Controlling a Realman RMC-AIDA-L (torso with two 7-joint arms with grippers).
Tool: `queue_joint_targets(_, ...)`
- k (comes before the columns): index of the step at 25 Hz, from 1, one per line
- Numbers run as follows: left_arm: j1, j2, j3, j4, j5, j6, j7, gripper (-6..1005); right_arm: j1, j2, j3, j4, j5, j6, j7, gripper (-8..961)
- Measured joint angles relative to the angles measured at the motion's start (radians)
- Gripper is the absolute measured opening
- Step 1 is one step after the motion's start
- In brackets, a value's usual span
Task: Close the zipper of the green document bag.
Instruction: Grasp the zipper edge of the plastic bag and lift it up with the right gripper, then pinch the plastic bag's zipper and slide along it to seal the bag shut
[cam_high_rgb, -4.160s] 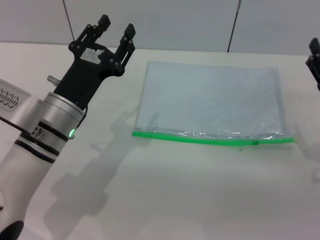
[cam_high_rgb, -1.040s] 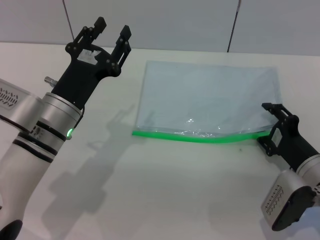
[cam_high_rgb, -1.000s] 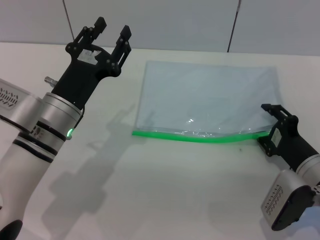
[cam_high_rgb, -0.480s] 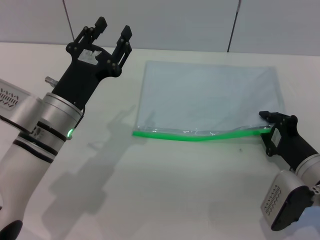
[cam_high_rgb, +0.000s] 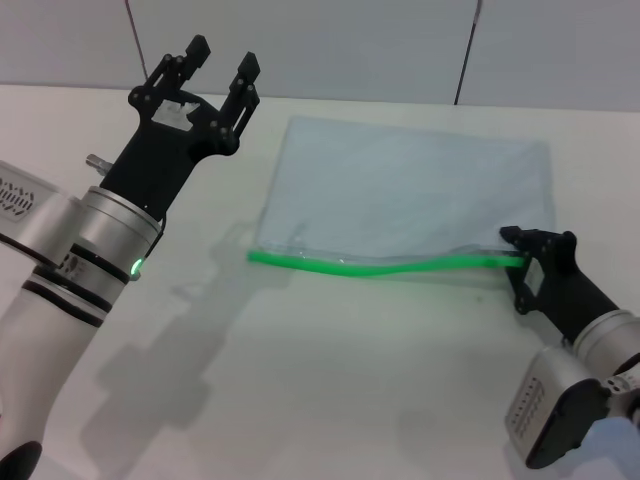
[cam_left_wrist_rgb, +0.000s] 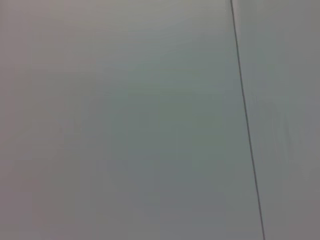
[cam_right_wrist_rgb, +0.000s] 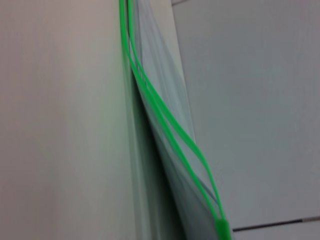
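Observation:
The green document bag (cam_high_rgb: 400, 195) lies flat on the white table (cam_high_rgb: 300, 390), a translucent blue-grey pouch with its bright green zipper (cam_high_rgb: 380, 267) along the near edge. My right gripper (cam_high_rgb: 518, 262) is at the zipper's right end, shut on the strip, which bows upward there. The slider is hidden by the fingers. In the right wrist view the zipper (cam_right_wrist_rgb: 165, 120) shows as two green strips standing apart, meeting close to the camera, with the bag (cam_right_wrist_rgb: 167, 90) behind them. My left gripper (cam_high_rgb: 220, 62) hangs open above the table, left of the bag, touching nothing.
A grey panelled wall with dark seams (cam_high_rgb: 465, 50) rises behind the table's far edge. The left wrist view shows only that wall and one seam (cam_left_wrist_rgb: 245, 120). Bare table lies in front of the bag and between the arms.
My right arm came in from the right and closed on the zipper's right end. The bag has slid and turned slightly leftward, and the zipper now bows. The left arm has barely moved.

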Motion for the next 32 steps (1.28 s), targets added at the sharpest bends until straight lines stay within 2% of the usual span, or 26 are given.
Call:
queue_joint_targets(11,-0.003,0.001,0.016,0.004,0.011,-0.01,0.001,507,0.008,-0.004,-0.006,-0.073,0.094,0.03,-0.068,64)
queue_joint_targets(17,-0.031,0.002,0.098,0.004,0.012,-0.065,0.043,502,0.02,-0.006,-0.007,-0.103,0.097,0.044,-0.069,51)
queue_joint_targets(26,-0.076,-0.002,0.258,-0.014,0.029,-0.163,0.254,496,0.06,-0.007,-0.009,-0.126,0.095,0.04,-0.069,52)
queue_joint_targets(32,-0.091,-0.007,0.27,-0.052,0.087,-0.246,0.445,492,0.069,-0.007,-0.008,-0.155,0.095,0.039,-0.069,51)
